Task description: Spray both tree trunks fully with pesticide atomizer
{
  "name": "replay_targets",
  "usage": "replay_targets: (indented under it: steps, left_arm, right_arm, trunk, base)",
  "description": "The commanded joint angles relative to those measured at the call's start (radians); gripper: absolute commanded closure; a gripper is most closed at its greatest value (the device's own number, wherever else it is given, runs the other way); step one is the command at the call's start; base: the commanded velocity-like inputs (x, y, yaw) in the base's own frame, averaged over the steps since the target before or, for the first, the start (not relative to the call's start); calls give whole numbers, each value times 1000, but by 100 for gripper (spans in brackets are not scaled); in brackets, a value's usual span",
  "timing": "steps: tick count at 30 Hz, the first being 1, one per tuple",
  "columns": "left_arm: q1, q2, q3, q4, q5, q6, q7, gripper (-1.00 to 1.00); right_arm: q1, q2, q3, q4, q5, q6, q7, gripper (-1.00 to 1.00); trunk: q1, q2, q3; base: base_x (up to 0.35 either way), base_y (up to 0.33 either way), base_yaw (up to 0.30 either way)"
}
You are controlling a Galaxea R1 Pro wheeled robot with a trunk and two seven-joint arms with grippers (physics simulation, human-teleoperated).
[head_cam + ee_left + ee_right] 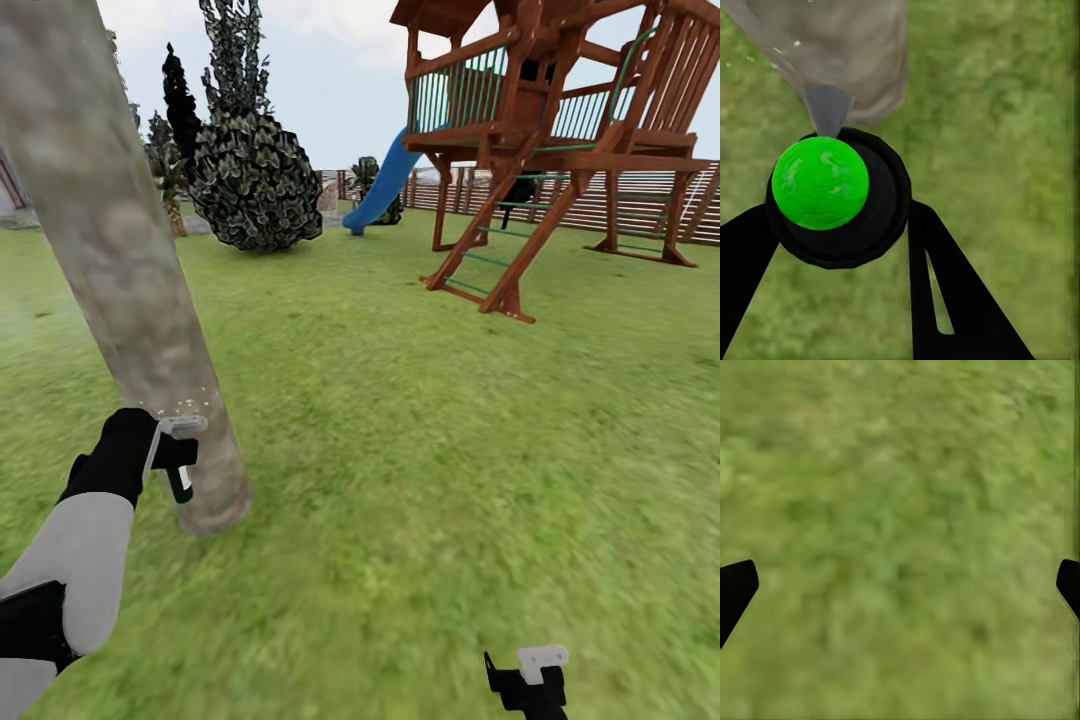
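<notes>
Lawn fills most of the head view, and the nearer tree trunk (pixel 120 270) slants from the upper left of the frame down to its foot at lower left. The left gripper (pixel 178 455) sits just beside that foot, closed around the pesticide atomizer (pixel 181 470), whose dark green body barely peeks out against the bark. Pale specks hang at the trunk just above the gripper, which looks like spray landing there.

In the left wrist view the atomizer (pixel 832 196) shows end-on at centre left: a bright green dome set in a black round collar, pinched between the two black fingers (pixel 945 300), with a grey cone running from it toward the trunk base (pixel 855 60) in the upper part of the frame.

The right gripper (pixel 528 680) hangs at the bottom edge of the head view over bare grass; its fingertips (pixel 735 589) show well apart in the right wrist view, holding nothing.

My judgement is that the atomizer is a light, rigid plastic bottle, smooth and round enough to twist in a pinch. A hold across the collar, as here, seems soundest, since it keeps the nozzle pointing where the wrist points.
</notes>
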Motion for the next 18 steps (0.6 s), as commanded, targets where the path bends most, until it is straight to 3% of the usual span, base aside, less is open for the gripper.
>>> replay_targets:
  steps: [1,11,14,18]
  left_arm:
    - [-1,0,3,-1,-11,3,-10,100]
    - [-3,4,3,-11,-11,5,-10,100]
    - [-9,0,4,-15,-12,7,-10,100]
    - [-10,-3,4,-15,-12,9,-10,100]
  right_arm:
    - [-1,0,-4,1,11,-3,-6,-100]
    - [-1,0,-4,1,12,-3,-6,-100]
    - [-1,0,-4,1,11,-3,-6,-100]
    - [-1,-1,-4,1,11,-4,-7,-100]
  trunk:
    - [0,0,-1]
    - [0,0,-1]
    - [0,0,-1]
    - [0,0,-1]
  base:
    - [25,-268,48]
    - [25,-273,252]
    - [215,-210,227]
    - [279,-153,24]
